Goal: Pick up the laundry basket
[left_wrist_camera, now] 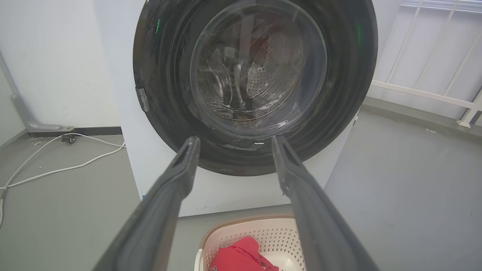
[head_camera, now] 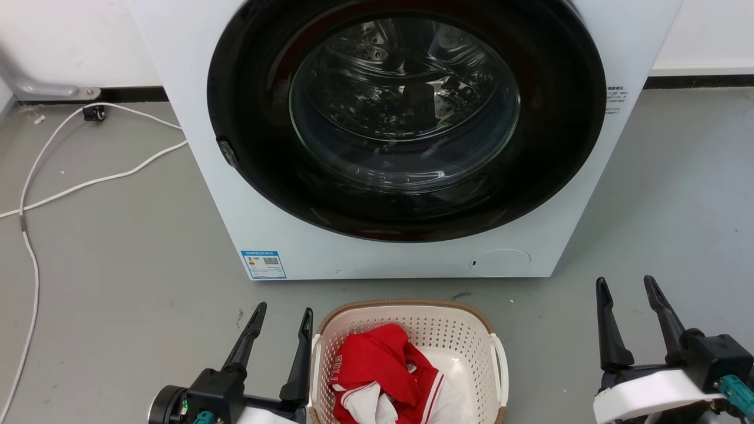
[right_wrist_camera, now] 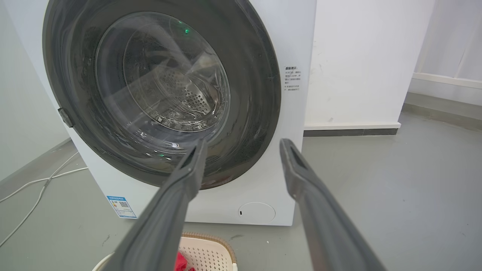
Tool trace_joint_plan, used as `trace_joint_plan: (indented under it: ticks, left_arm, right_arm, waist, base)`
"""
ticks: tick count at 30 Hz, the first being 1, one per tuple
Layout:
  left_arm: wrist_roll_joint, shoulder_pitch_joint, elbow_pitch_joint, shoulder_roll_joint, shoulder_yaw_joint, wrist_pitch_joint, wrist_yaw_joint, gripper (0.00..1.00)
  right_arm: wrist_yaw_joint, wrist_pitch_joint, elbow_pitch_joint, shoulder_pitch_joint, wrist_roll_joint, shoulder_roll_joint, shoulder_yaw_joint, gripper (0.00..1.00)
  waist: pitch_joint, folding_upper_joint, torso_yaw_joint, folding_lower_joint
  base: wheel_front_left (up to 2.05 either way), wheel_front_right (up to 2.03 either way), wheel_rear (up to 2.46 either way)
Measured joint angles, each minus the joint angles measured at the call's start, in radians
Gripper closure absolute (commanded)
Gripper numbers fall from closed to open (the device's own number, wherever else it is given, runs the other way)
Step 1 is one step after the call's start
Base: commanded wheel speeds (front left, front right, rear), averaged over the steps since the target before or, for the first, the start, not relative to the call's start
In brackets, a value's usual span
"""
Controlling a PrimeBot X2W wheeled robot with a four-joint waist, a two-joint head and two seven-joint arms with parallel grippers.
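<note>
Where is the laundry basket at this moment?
In the head view the laundry basket stands on the floor at the bottom centre, in front of the washing machine, between the left gripper and the right gripper.

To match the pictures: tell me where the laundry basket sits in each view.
Head view: laundry basket at bottom centre, before the washing machine.
Left wrist view: laundry basket at bottom edge, centre.
Right wrist view: laundry basket at bottom edge, left of centre.
Shared landmark: washing machine behind it.
</note>
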Motion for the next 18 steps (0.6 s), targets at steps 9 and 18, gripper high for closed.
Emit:
trace_joint_plan:
  ticks: [9,18]
  left_arm:
    - [0.000,-0.003,0.008,-0.001,-0.004,0.000,-0.002,0.00]
    - [0.000,-0.004,0.014,-0.001,-0.011,0.000,0.001,0.00]
  right_arm:
    - [0.000,0.001,0.008,-0.002,0.010,0.000,0.000,0.00]
    - [0.000,0.000,0.014,-0.004,0.012,0.000,-0.004,0.00]
  waist:
    - [0.006,0.0000,-0.001,0.0000]
    - [0.011,0.0000,-0.001,0.0000]
  base:
    - [0.00,0.00,0.00]
    - [0.00,0.00,0.00]
